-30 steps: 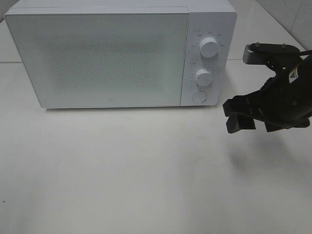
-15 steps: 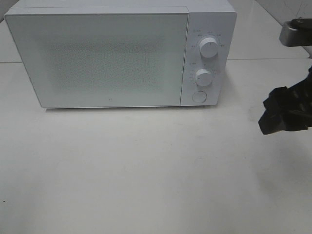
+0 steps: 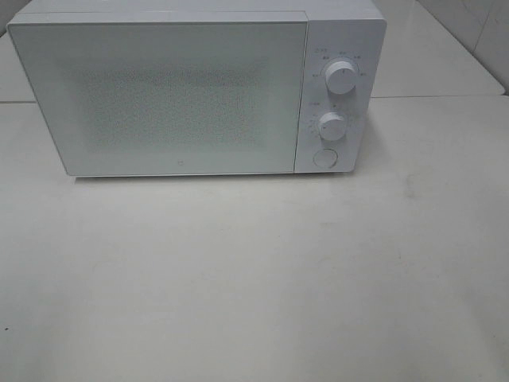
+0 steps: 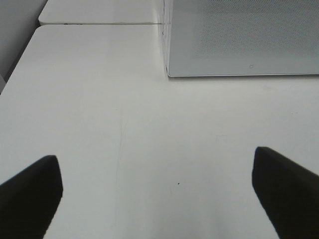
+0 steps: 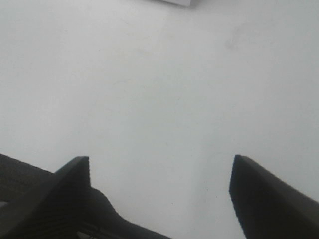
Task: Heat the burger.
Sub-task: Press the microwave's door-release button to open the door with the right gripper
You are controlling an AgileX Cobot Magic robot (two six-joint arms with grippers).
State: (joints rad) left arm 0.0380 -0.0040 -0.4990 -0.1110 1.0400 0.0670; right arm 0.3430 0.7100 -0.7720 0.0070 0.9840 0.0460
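White microwave (image 3: 183,95), door shut, on white table (image 3: 238,278) — left gripper (image 4: 157,174) and right gripper (image 5: 159,169), jaws spread wide, only bare tabletop between them, microwave beyond the left jaws — burger unseen, look and place cannot be told.

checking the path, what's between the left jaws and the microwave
Only bare white table from the left gripper, jaws open, to the microwave, in the left wrist view.
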